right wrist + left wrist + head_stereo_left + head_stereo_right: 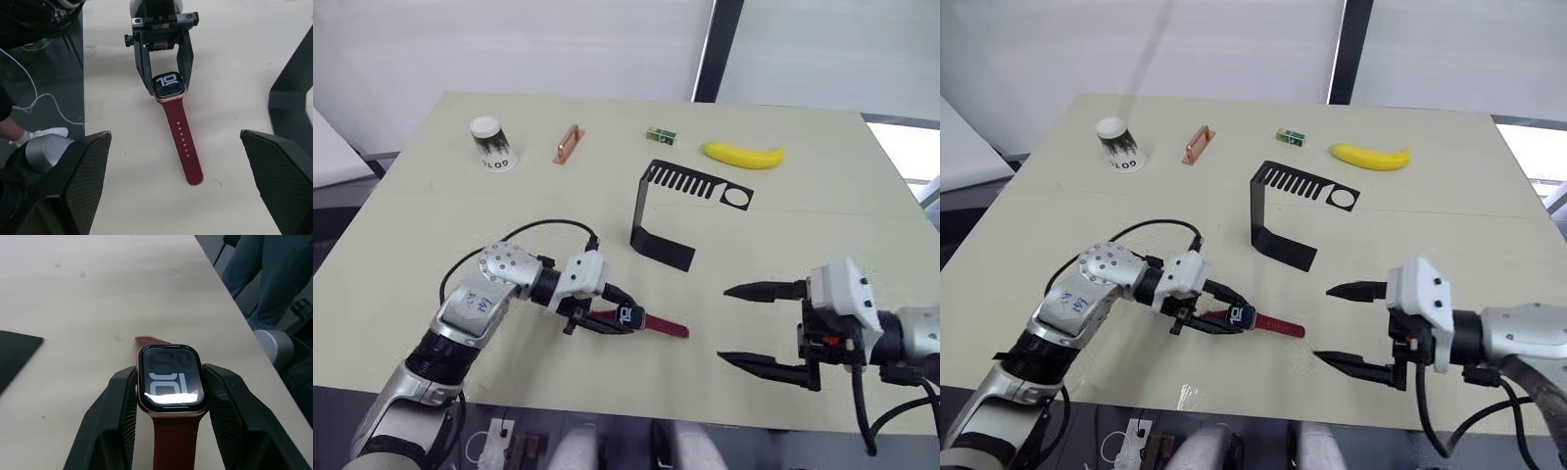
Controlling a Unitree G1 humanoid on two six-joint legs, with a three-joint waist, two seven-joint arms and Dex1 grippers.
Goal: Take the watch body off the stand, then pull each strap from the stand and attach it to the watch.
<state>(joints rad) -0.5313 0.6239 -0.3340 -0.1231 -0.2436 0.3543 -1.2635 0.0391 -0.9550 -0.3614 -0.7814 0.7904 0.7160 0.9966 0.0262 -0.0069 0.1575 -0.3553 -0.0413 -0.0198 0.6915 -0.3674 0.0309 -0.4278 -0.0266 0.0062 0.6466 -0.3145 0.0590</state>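
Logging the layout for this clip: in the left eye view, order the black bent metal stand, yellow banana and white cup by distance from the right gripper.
1. Black bent metal stand, mid-table, nearest the right gripper.
2. Yellow banana, far edge.
3. White cup, far left corner.

Above the table [1449,206], the left gripper [1234,315] holds the watch body [1241,316] between its jaws near the front edge, a dark red strap [1278,327] trailing from it toward the right gripper [1344,325], whose jaws stand wide apart. The black stand [1278,211] rises mid-table. Along the far edge lie a cup [1118,144], copper bar [1197,144], small green box [1291,136] and banana [1369,156].
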